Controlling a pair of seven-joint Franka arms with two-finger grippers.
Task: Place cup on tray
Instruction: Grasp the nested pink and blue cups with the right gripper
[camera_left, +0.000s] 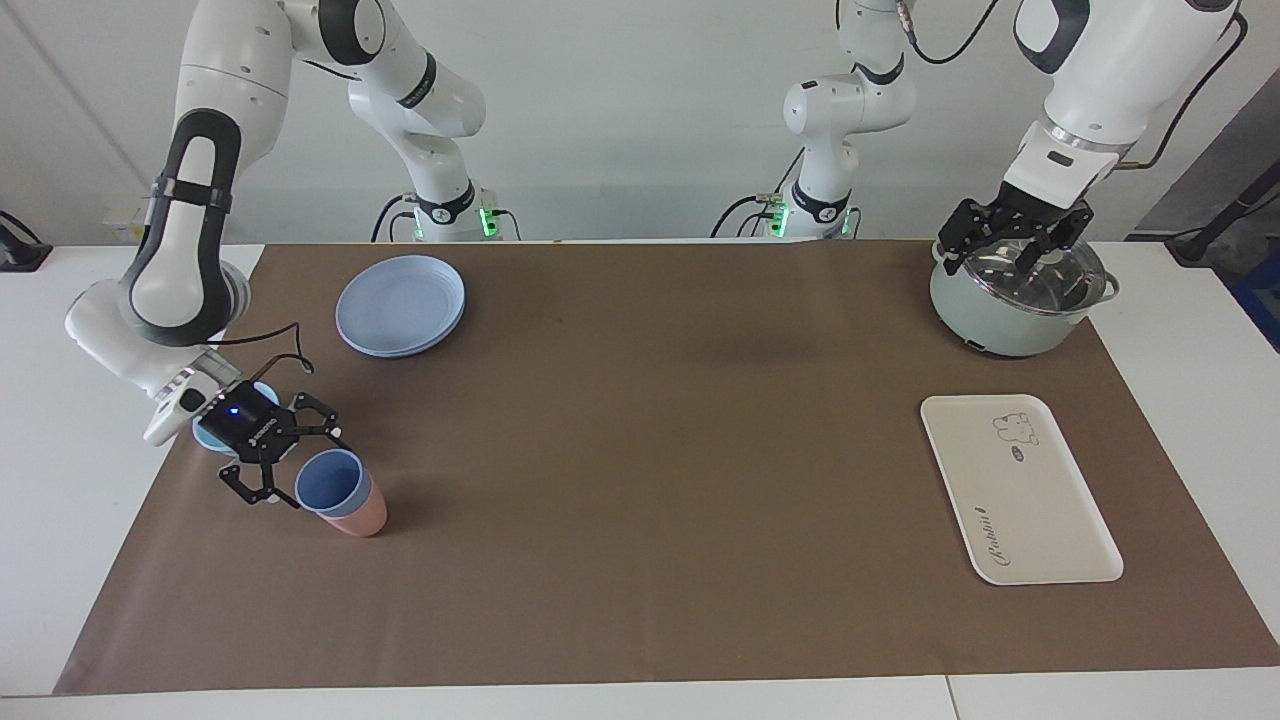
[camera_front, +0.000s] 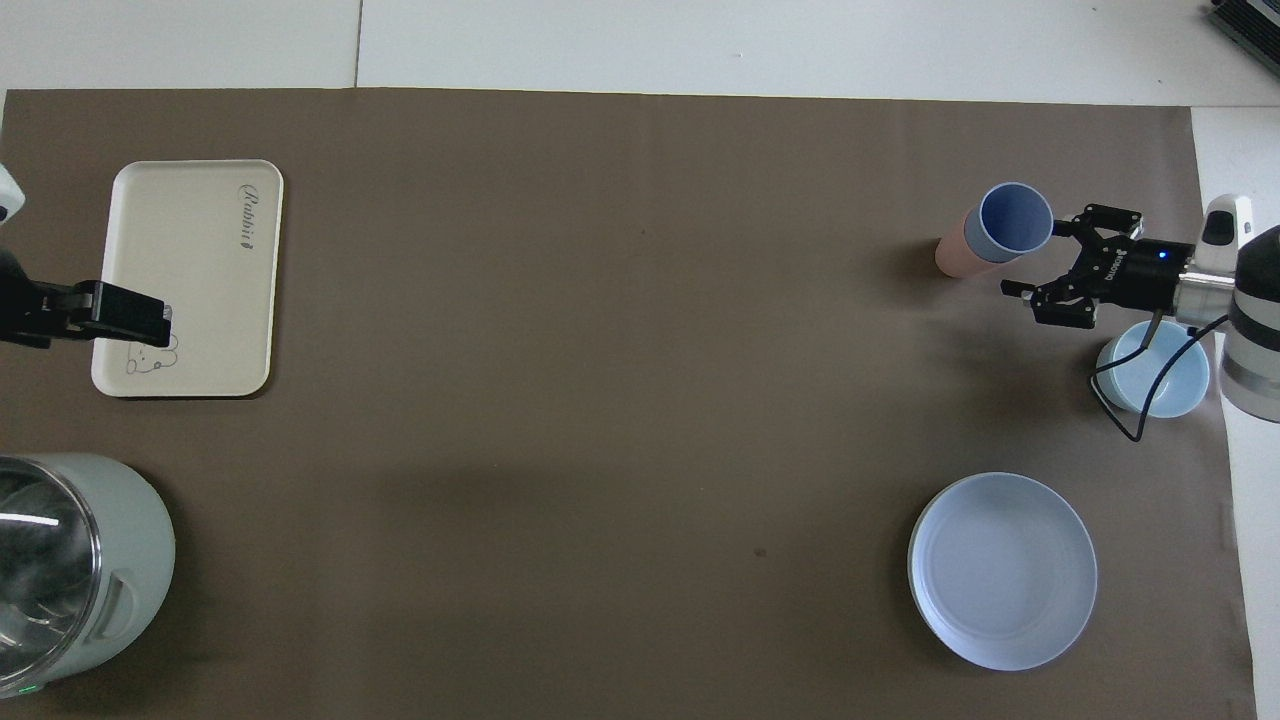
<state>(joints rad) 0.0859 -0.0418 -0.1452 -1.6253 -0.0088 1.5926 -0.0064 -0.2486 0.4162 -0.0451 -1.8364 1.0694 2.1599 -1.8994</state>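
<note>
The periwinkle-blue cup (camera_left: 330, 480) (camera_front: 1015, 222) stands upright, nested inside a salmon-pink cup (camera_left: 362, 518) (camera_front: 953, 256), at the right arm's end of the mat. My right gripper (camera_left: 290, 460) (camera_front: 1040, 258) is open and low beside the cup's rim, not closed around it. The cream tray (camera_left: 1020, 490) (camera_front: 190, 280) with the "Rabbit" text lies bare at the left arm's end. My left gripper (camera_left: 1015, 245) (camera_front: 135, 322) is open and waits raised over the tray.
A light-blue bowl (camera_left: 212, 436) (camera_front: 1155, 372) sits under the right wrist, nearer to the robots than the cups. Stacked round blue plates (camera_left: 400, 305) (camera_front: 1003, 570) lie nearer still. A pale-green pot (camera_left: 1020, 300) (camera_front: 70, 560) with a glass lid stands nearer to the robots than the tray.
</note>
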